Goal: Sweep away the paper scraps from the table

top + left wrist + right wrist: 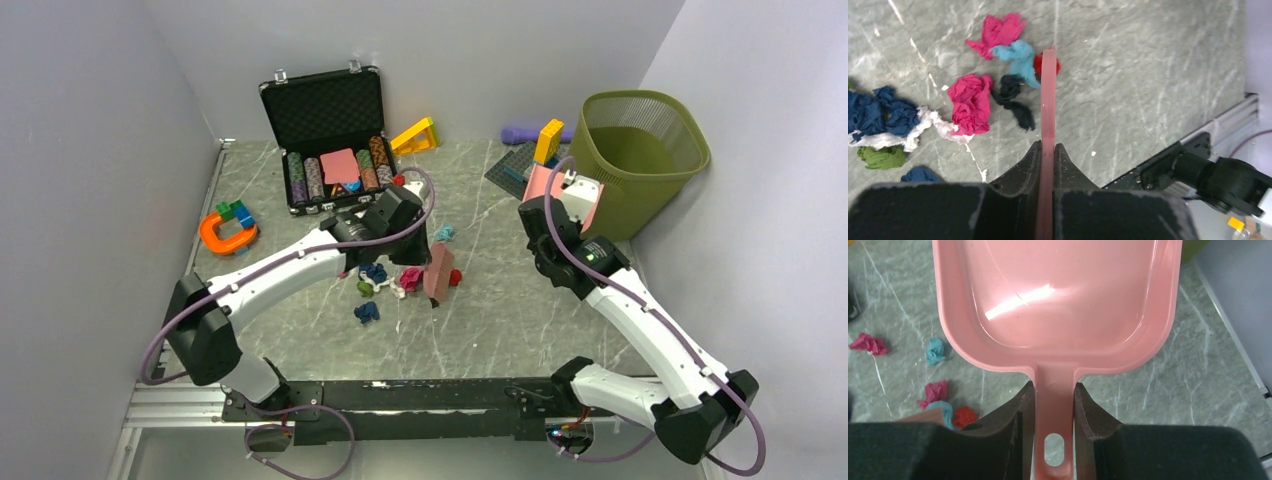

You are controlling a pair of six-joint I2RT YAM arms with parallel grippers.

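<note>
Lying in a loose cluster at the centre of the top view, the paper scraps (373,272) rest on the grey-green veined tabletop (500,320). Navy, green, white and magenta wads sit just left of a flat pink board (438,272). One navy wad lies apart, lower left of the group. A teal wad lies above the board and a red one at its right side.

Left wrist view: two magenta wads, one teal and one black are just beside the board's left face. Navy, white and green pieces are at the left edge of the frame, and the red wad shows behind the board's far end.

The left gripper (1048,150) is closed narrow, with the board pinched edge-on between its fingers. Cannot tell whether the board's lower edge meets the tabletop.

The right gripper (1054,390) clamps the handle of a pink dustpan (1058,300), with the pan's mouth toward the top of the right wrist frame. In the top view the dustpan is at right of centre, well apart from the cluster and just left of an olive-green mesh bin (640,150) at upper right. Contact between pan and tabletop cannot be told.

An open black case (325,130) holding poker chips stands at upper centre. An orange horseshoe toy (225,238) lies at the left.
</note>
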